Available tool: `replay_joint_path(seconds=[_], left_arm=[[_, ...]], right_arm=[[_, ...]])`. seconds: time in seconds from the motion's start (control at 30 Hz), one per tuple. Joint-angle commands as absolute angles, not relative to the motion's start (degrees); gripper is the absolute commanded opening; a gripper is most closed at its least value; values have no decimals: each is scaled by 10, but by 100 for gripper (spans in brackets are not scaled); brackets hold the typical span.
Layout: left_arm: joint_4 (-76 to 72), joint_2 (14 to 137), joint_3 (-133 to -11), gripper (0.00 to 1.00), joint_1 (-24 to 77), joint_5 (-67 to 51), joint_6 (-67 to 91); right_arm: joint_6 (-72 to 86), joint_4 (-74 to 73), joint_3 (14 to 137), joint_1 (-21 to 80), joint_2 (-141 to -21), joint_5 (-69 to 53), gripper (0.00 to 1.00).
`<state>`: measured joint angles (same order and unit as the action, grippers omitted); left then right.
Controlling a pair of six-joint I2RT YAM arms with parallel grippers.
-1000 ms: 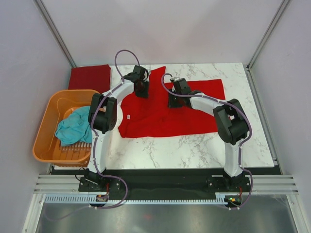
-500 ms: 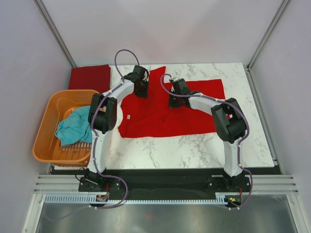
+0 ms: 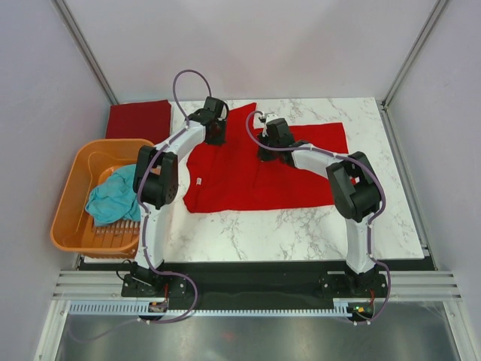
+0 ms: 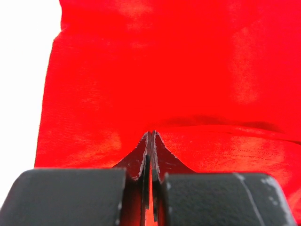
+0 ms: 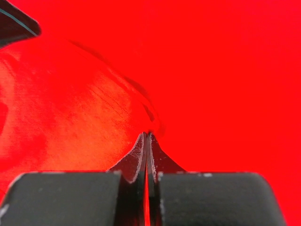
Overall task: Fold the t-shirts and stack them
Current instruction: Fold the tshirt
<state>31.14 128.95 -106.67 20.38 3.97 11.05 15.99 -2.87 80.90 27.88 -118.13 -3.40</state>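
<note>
1. The bright red t-shirt (image 3: 263,177) is lying spread out and largely flat across the marble table (image 3: 301,226), with its small white neck label toward the left; no finished fold is showing on it
2. A raised ridge of this shirt's cloth, near its far left edge, is being pinched by the left gripper (image 3: 216,137), whose fingers are pressed together with only a thin strip of red between them
3. A second ridge, nearer the middle of the shirt's far part, is being clamped in the same way by the right gripper (image 3: 267,153), fingers together on the cloth
4. The maroon t-shirt (image 3: 139,120) is lying as a neat rectangle at the far left, beyond the orange basket (image 3: 64,226); it is being judged as already folded and as the base of the stack
5. The teal t-shirt (image 3: 113,197) is lying crumpled inside the basket and is being judged as not yet handled
6. Progress is being judged as early to middling: the red shirt's first fold is only being begun, and its stacking and the whole teal shirt are being left to do
</note>
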Motion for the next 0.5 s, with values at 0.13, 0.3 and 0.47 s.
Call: replay_joint_path(seconds=[0.13, 0.3, 0.47], left_arm=[[296, 1255, -1077, 2, 200, 96, 127], [296, 1255, -1076, 2, 200, 106, 125], [297, 1259, -1074, 2, 200, 115, 120]], right_arm=[[114, 74, 802, 278, -1158, -49, 0], [103, 78, 809, 278, -1172, -46, 0], [104, 56, 835, 278, -1194, -45, 1]])
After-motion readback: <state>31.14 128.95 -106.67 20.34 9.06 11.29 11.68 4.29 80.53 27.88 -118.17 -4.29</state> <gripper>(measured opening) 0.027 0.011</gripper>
